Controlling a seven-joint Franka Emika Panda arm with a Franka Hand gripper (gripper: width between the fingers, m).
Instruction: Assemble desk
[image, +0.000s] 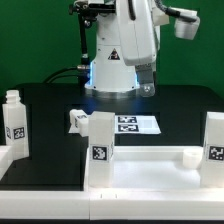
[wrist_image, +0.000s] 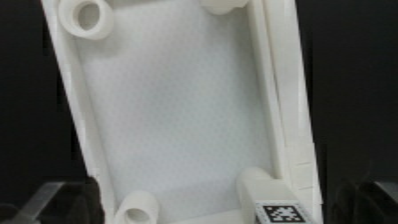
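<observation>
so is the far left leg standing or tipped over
Upright: the leg at the exterior view's left stands on end on the table, peg end up.

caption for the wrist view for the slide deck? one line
Desk top fills the wrist view: raised rim, round corner sockets, one tag at a corner.

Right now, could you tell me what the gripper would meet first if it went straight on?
Probably the desk top, which fills the wrist view ahead of the open gripper; depth is unclear.
</observation>
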